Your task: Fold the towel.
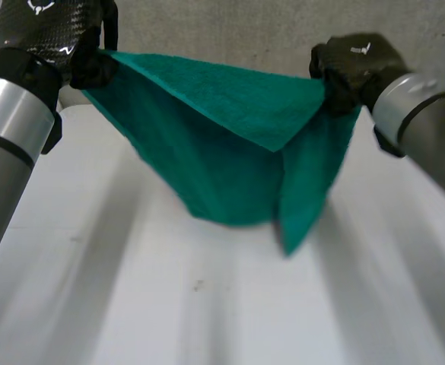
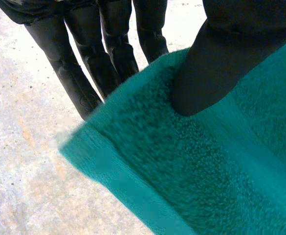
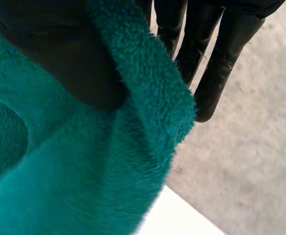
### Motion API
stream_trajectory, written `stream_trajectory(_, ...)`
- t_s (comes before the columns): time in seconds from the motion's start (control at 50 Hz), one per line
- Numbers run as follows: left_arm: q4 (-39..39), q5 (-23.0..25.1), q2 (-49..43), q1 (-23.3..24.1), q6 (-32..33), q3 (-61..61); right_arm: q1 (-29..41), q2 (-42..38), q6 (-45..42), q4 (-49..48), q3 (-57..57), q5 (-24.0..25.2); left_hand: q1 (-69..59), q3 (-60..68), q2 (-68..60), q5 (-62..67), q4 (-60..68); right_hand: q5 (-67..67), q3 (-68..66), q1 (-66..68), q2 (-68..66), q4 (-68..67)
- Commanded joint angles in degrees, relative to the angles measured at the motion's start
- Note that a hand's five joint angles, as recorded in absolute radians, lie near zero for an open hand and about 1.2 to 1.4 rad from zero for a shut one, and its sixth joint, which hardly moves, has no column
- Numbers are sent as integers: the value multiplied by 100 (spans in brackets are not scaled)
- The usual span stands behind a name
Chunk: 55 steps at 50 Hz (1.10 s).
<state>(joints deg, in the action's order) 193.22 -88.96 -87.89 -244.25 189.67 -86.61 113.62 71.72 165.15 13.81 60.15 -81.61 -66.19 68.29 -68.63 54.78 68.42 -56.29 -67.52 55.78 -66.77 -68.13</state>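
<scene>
- Your left hand (image 1: 93,65) pinches the teal towel (image 1: 230,160) at its upper left corner. In the left wrist view the thumb (image 2: 216,73) presses the terry down against straight fingers (image 2: 84,73) behind the cloth, just in from the corner.
- Your right hand (image 1: 351,65) has the same kind of grip on the opposite upper corner. In the right wrist view the thumb (image 3: 69,63) sits on the towel (image 3: 84,186), whose edge curls over it, with straight fingers (image 3: 216,73) backing the cloth.
- The towel is fully airborne, strung between the two hands above the white table (image 1: 131,304). It sags in the middle and its lowest point hangs clear of the surface, as far as the head view shows.
- It does not hang flat: a triangular flap drapes over the front near the right hand, and a narrow tail drops lower on that side.
- Why this hold, as I read it: gripping the two corners apart lets gravity pull the cloth straight so you can lay it out or bring edge to edge.
- Judged stage: early. No neat fold is in place yet.
- Watch the flap on the right. It will likely crease in if you lower the towel as it hangs.
</scene>
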Motion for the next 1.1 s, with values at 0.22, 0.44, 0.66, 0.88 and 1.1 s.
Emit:
stream_trajectory(0.22, 40, -7, -1157, -18, 35, -920, 134, -3163, -1836, 1616, -2138, 639, -1381, 1171, -1137, 1522, 1158, -777, -654, 1829, -730, -594)
stream_trajectory(0.44, 172, 19, -1687, -553, 61, -612, 64, -2894, -1285, 1343, -1832, -267, -1381, 1171, -1137, 1522, 1158, 5629, 5752, -4578, 5677, 5813)
stream_trajectory(0.66, 198, 1, -1836, -677, 61, -533, -295, -364, -290, 238, 1670, -259, -1381, 1171, -1137, 1522, 1158, 5629, 5752, -4578, 5677, 5813)
stream_trajectory(0.88, 198, 10, -1845, -677, 61, -568, -473, 360, -88, -1600, 4558, -250, -1381, 1171, -1137, 1522, 1158, 5218, 5341, -4166, 5265, 5401)
stream_trajectory(1.1, 198, -7, -1845, -677, 61, -594, -481, -464, -114, -2522, 4744, -320, -1381, 1171, -1137, 1522, 1158, 3475, 3598, -2423, 3522, 3658)
